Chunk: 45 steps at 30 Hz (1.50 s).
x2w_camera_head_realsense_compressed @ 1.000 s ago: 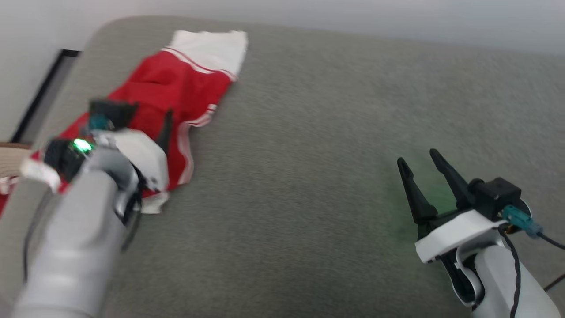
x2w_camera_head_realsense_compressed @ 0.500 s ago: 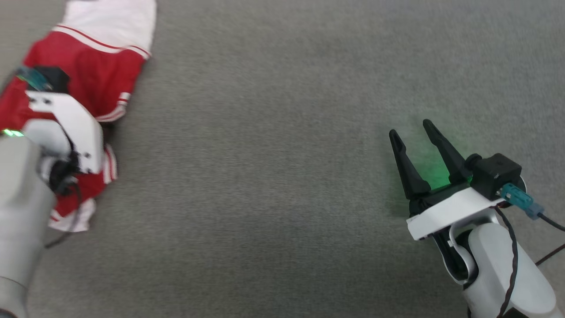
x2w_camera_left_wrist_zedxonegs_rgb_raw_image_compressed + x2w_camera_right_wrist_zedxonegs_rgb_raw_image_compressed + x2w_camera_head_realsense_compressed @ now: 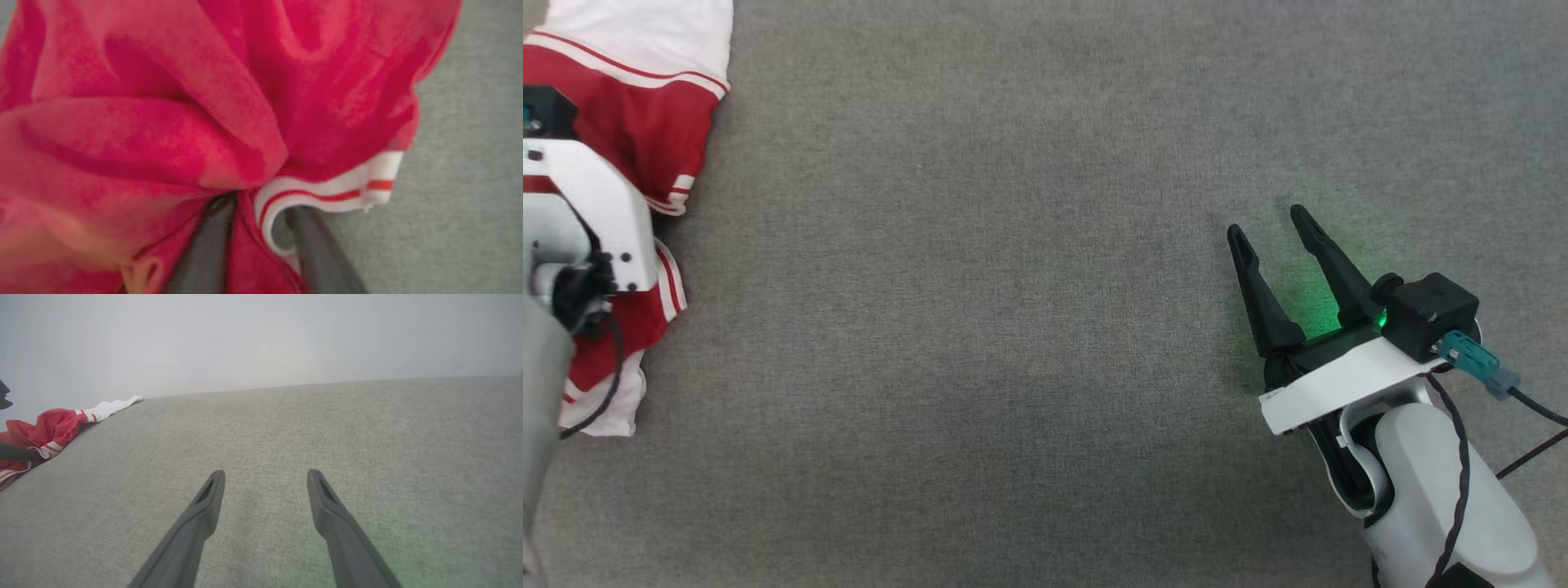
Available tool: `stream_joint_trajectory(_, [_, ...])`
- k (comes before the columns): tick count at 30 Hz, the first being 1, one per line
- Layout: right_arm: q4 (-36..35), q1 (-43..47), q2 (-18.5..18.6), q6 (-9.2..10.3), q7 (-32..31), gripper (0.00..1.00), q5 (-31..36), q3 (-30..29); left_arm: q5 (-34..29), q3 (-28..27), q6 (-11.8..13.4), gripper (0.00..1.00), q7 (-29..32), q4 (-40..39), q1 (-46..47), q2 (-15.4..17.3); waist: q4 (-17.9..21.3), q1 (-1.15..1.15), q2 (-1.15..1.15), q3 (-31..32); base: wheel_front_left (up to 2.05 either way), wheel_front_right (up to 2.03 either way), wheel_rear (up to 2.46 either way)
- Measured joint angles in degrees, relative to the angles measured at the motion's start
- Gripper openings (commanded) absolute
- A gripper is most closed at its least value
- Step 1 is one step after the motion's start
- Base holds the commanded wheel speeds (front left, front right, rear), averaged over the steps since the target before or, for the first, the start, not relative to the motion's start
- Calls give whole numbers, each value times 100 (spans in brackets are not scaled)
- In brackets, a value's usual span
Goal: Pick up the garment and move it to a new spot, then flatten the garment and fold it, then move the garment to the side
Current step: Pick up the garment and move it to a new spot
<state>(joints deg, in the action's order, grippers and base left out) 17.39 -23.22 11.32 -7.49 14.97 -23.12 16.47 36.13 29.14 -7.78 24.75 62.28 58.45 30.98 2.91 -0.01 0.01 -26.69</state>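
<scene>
While checking against a second ago, seeing the whole head view slid sideways: camera pan, so not logging that as cloth travel. Placing the small bright red soft-fabric garment (image 3: pixel 645 122), white end panels and striped trim, toward the left edge of the grey woven-fabric surface (image 3: pixel 1013 327), reaching up to its far edge. Crumpled and bunched, not flat.

Real change at the left gripper (image 3: pixel 261 204). Blurred and mid-reach over the cloth a second ago, now settled in the left wrist view. Reading its long dark fingers (image 3: pixel 216 245) as about half closed, still closing on a red fold plus a loop of white-and-red hem. Judging the grip as still being taken, given creases running out from the pinch. Can't confirm any lift off the surface.

Right gripper (image 3: pixel 1266 219): lower than before and slightly turned, over bare surface toward the near right, well apart from the cloth. Spread wide, holding nothing.

For the task: step one at grasp under way, carry not started. Plenty of bare surface toward the middle for a drop spot. Flatten, fold and move-aside all pending. Worth watching the hem pinch, since likely to drag the rest along in a bunch and leave more flattening for both grippers.
</scene>
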Motion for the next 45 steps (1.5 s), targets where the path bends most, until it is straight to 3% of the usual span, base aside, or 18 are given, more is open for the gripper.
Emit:
stream_joint_trajectory(15, [154,196,-174,0,0,100,-55,16,-547,710,46,0,-1432,-86,12,-328,41,0,-1,935,0,0,0])
stream_joint_trajectory(21, [121,302,-257,0,1,100,-105,-170,-549,1470,38,0,-1316,-832,168,-723,364,0,0,978,0,0,0])
stream_joint_trajectory(30, [-34,353,-550,0,0,100,-218,-459,279,2871,29,0,-661,-2153,626,-1283,1094,0,-1,774,0,0,0])
stream_joint_trajectory(40, [-65,282,-756,0,0,100,-374,-749,1077,4067,30,0,-813,-2752,1401,-1976,1924,0,0,471,0,0,0])
stream_joint_trajectory(45, [-62,284,-803,0,0,100,-490,-781,1257,4397,29,0,-472,-2695,1454,-1915,2324,0,0,325,0,0,0])
